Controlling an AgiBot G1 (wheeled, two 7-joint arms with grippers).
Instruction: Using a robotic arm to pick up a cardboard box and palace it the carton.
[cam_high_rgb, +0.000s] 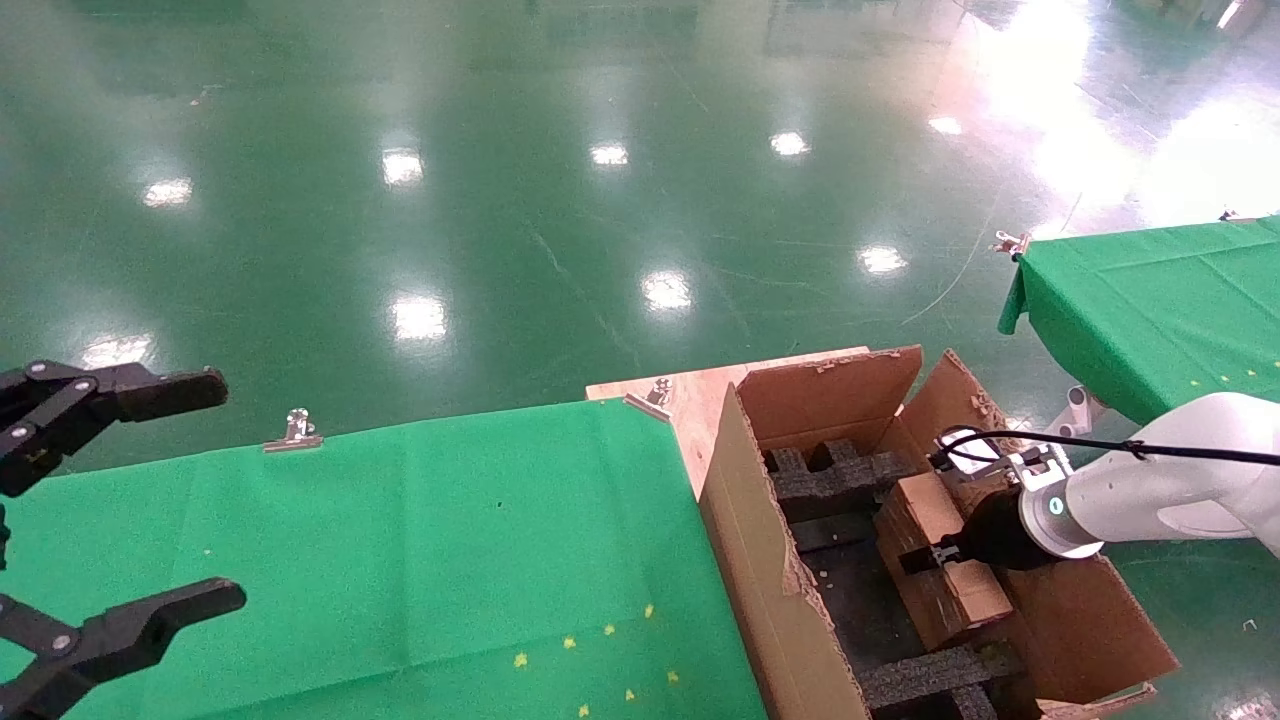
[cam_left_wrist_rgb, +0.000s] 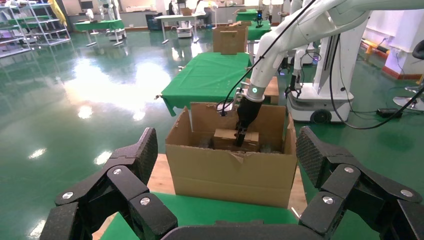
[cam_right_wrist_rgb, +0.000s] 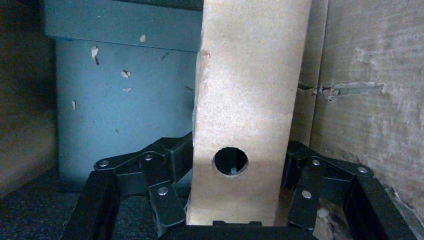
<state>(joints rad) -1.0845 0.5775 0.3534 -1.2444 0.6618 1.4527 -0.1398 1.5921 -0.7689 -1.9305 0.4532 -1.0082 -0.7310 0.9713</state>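
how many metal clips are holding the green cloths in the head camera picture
3. One clip on the near cloth's far edge, one at its corner beside the carton, one on the far right cloth's corner. Others may be hidden.

The head view looks down and forward from above, with the carton (cam_high_rgb: 760, 540) low and right of centre. The left wrist view faces the carton (cam_left_wrist_rgb: 230, 172) level from farther off, past the left tool (cam_left_wrist_rgb: 227, 190). The right wrist view sits inside the carton (cam_right_wrist_rgb: 370, 100), very near the cardboard box (cam_right_wrist_rgb: 245, 110). All three share the carton.
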